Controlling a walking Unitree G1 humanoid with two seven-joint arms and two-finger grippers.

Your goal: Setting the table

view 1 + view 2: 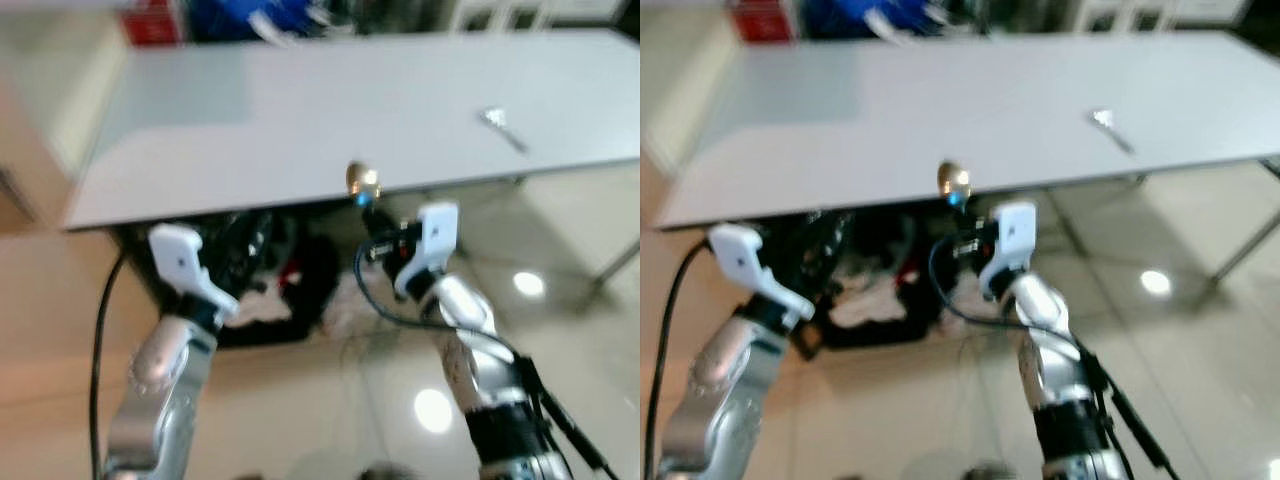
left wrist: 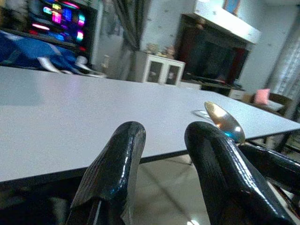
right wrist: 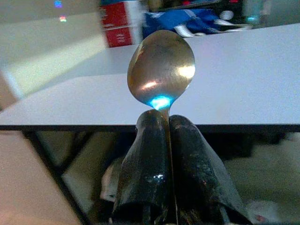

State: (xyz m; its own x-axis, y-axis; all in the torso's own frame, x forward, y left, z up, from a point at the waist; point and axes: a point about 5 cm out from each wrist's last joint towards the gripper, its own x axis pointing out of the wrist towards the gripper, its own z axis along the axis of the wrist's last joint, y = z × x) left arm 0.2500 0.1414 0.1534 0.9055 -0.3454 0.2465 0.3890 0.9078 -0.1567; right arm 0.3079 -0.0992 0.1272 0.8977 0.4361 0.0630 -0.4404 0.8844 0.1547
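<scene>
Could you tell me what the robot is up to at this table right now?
The right gripper is shut on a golden spoon, holding it bowl-up at the near edge of the white table. The left gripper is open and holds nothing, raised beside it above table height. Another piece of cutlery already lies on the table, further along to the right.

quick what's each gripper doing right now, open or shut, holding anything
Left gripper: open, empty, near the white table edge.
Right gripper: shut on the shiny gold metal spoon, bowl up.
</scene>
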